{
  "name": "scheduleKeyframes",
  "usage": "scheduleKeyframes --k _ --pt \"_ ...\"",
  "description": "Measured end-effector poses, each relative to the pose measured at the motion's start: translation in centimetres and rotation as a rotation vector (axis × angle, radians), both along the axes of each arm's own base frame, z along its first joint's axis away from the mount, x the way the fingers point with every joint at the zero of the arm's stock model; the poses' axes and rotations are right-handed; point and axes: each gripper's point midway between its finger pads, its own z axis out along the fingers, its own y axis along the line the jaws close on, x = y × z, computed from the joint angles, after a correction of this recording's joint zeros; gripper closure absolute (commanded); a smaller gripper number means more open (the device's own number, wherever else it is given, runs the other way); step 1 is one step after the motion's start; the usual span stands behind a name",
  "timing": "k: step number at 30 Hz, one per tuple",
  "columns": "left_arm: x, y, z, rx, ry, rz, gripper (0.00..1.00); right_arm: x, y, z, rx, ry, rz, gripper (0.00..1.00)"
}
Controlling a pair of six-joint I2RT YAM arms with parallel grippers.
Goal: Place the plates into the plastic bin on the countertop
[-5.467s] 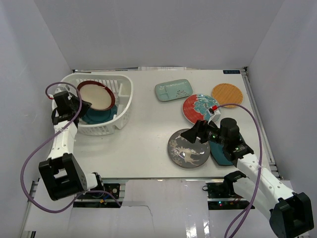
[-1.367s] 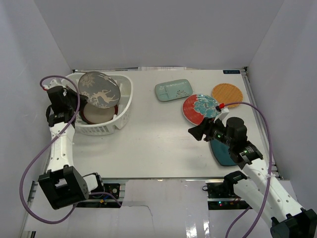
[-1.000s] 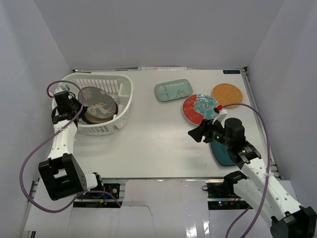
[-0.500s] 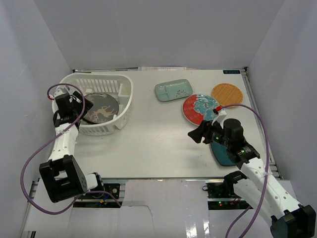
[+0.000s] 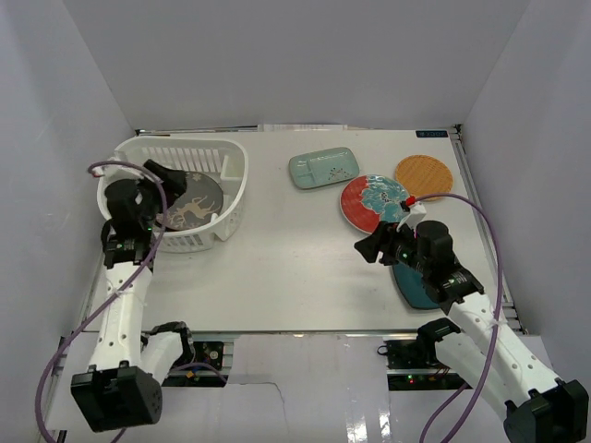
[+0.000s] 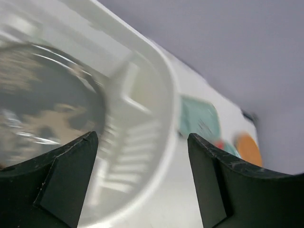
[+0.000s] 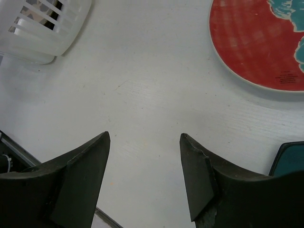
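Observation:
The white slotted plastic bin (image 5: 231, 175) stands at the countertop's (image 5: 277, 258) far left, and a grey patterned plate (image 5: 192, 203) lies flat inside it. My left gripper (image 5: 164, 183) hangs open and empty over the bin's near-left side. In the left wrist view the grey plate (image 6: 42, 104) sits left of the open left gripper (image 6: 141, 137), with the bin's rim (image 6: 166, 104) between the fingers. My right gripper (image 5: 369, 245) is open and empty over bare countertop, just near of the red-and-teal floral plate (image 5: 374, 201). A dark-teal square plate (image 5: 416, 284) lies partly under the right arm.
A pale-green rectangular plate (image 5: 323, 168) and an orange woven round plate (image 5: 423, 175) lie at the back right. The right wrist view shows the floral plate (image 7: 256, 42), a corner of the dark-teal plate (image 7: 290, 159) and the bin (image 7: 42, 28). Pale grey walls enclose the countertop.
The left gripper let go of the grey plate, which settled flat in the bin. The left arm then lifted. The right arm barely moved.

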Motion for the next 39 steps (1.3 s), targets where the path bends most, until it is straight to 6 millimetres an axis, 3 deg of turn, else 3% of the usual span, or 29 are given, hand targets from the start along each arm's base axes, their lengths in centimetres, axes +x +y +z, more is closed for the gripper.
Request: scheduleKeyframes --k 3,6,7,10,13,17,23,29,39 --pt "-0.7 -9.8 0.4 -0.025 -0.010 -0.275 0.14 0.3 -0.4 0.4 0.001 -0.015 -0.030 0.39" --pt "-3.4 -19.9 -0.6 -0.053 0.029 -0.558 0.14 0.7 -0.7 1.9 0.015 -0.047 -0.059 0.44" --pt "-4.2 -22.5 -1.1 -0.062 0.047 -0.622 0.14 0.8 -0.8 2.8 0.024 -0.067 -0.070 0.44" --pt "-5.7 -28.8 -3.9 -0.086 0.123 -0.762 0.14 1.1 -1.1 5.6 0.053 -0.135 -0.095 0.44" --pt "-5.6 -32.9 -7.8 -0.123 0.210 -0.812 0.15 1.0 -1.5 8.6 0.084 -0.206 -0.116 0.44" --pt "-3.9 -37.0 -13.2 -0.183 0.318 -0.816 0.15 0.5 -2.2 10.8 0.108 -0.267 -0.144 0.43" --pt "-1.0 -40.6 -19.2 -0.291 0.398 -0.771 0.17 -0.4 -3.0 11.0 0.113 -0.270 -0.169 0.43" --pt "2.3 -43.7 -21.7 -0.357 0.404 -0.737 0.23 -0.6 -3.1 10.6 0.107 -0.257 -0.170 0.43" --pt "5.9 -47.0 -23.1 -0.403 0.358 -0.673 0.49 -0.3 -3.0 9.2 0.089 -0.224 -0.169 0.43"
